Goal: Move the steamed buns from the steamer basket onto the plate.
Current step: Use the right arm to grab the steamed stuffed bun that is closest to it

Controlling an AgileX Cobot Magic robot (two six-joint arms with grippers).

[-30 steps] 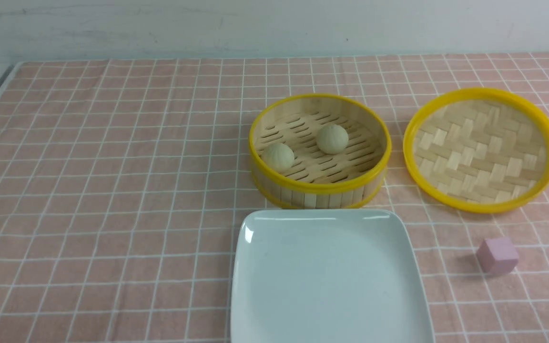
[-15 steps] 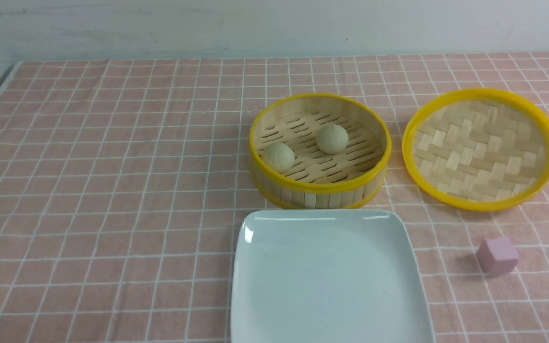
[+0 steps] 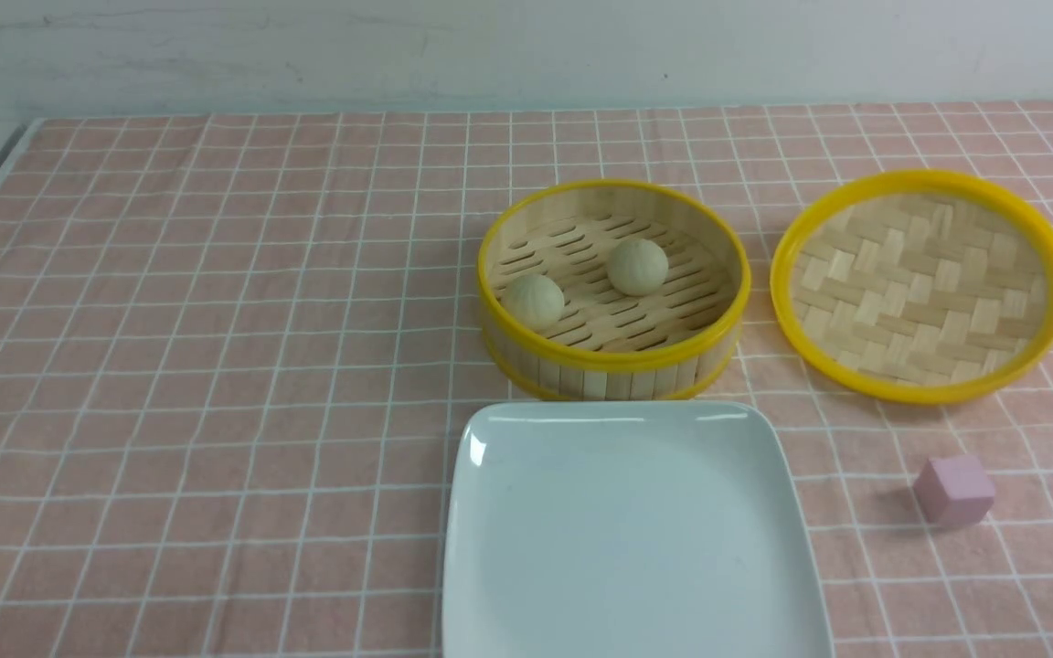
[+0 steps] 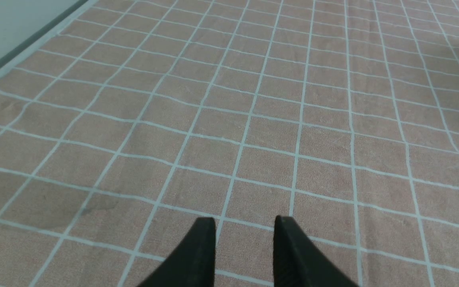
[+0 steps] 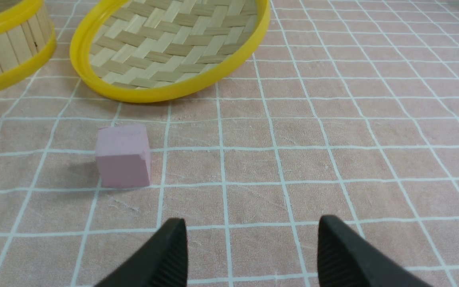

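1. Pink checked cloth (image 3: 216,366) covers the table, with a pale wall behind.
2. The basket (image 3: 613,366) stands open-topped past the table's middle. Its woven lid (image 3: 920,283) lies flat beside it on the right, apart, probably set aside to give access from above.
3. Both buns sit on the basket's slotted floor. One bun (image 3: 534,302) is against the left wall and the other bun (image 3: 637,266) is nearer the centre. The central one has room around it for fingers; the wall crowds the left one.
4. The plate (image 3: 627,548) lies bare just in front of the basket, so I expect a short carry.
5. A pink cube (image 3: 954,491) sits right of the plate and has no part in the job.
6. The left gripper (image 4: 245,221) is over bare cloth, jaws narrowly parted and empty. The right gripper (image 5: 252,221) is low over the cloth near the cube, jaws wide and empty.
7. No bun has been moved yet, so the task looks to be at its start.
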